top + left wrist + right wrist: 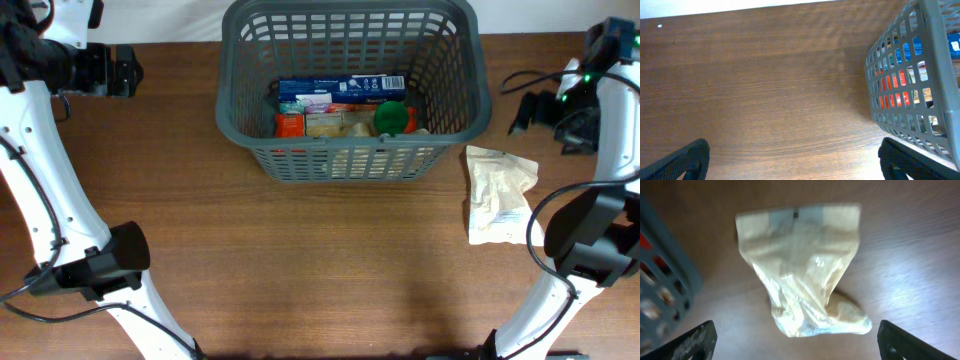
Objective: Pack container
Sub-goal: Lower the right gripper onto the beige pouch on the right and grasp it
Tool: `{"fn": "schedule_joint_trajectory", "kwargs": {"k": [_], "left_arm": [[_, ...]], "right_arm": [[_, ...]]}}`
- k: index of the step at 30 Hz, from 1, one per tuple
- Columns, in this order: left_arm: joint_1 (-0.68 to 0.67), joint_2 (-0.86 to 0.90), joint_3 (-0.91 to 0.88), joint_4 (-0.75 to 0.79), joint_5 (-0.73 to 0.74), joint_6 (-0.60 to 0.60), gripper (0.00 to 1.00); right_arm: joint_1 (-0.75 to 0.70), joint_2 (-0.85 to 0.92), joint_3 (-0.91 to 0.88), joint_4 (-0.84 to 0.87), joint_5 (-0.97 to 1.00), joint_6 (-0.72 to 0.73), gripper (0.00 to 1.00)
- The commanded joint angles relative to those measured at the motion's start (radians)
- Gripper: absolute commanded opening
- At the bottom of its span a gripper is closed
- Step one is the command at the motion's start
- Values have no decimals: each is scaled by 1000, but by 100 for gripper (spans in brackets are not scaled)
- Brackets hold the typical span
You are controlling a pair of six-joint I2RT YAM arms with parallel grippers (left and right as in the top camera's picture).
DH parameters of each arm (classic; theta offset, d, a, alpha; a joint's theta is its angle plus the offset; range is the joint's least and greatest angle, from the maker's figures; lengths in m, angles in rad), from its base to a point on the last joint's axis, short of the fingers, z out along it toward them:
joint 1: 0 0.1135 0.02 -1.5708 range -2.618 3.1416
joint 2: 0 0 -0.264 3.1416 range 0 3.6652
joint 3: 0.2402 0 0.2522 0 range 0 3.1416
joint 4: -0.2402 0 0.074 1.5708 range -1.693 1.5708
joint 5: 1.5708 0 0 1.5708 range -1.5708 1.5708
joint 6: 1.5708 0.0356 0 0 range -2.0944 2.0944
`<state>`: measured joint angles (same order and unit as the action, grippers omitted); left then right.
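container: dark grey, slotted lattice pattern on walls and rim
table: mid-brown, fine wood grain
packet: pale cream-beige, glossy clear film
box: blue, white label panels
cap: green
pouch: orange-red

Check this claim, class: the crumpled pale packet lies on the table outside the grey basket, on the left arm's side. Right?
Wrong side. The packet lies on the table outside the basket on the right arm's side, as the overhead view shows.

Brown wooden table; a black cable hangs from the right arm above it.
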<state>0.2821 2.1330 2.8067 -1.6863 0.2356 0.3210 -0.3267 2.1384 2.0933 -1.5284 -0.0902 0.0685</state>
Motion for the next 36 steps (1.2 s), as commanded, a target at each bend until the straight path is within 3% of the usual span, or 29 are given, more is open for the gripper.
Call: {"fn": "schedule_joint_trajectory", "kwargs": {"k": [1,6,18,23,30,32,36], "left_arm": [[2,-2,-4,-1,4,-7,99],[2,-2,-4,-1,4,-7,99],[2,-2,-4,-1,4,-7,99],[2,-2,-4,-1,4,-7,99],[2,-2,-4,-1,4,-7,99],[2,-2,-4,-1,4,-7,99],[2,-2,-4,-1,4,-7,99]], "right_arm": [[-1,-16,-89,3,-42,-74,95],[-2,-16,-175,15,-42,-121,93],[-2,-16,-461,190,-59,-82,93],[-2,-16,-552,266,-106,-65,88],[-2,-16,-640,352,-109,14,70],[-2,-16,-652,364,-109,26,57],[-2,-17,-651,367,-110,42,43]]}}
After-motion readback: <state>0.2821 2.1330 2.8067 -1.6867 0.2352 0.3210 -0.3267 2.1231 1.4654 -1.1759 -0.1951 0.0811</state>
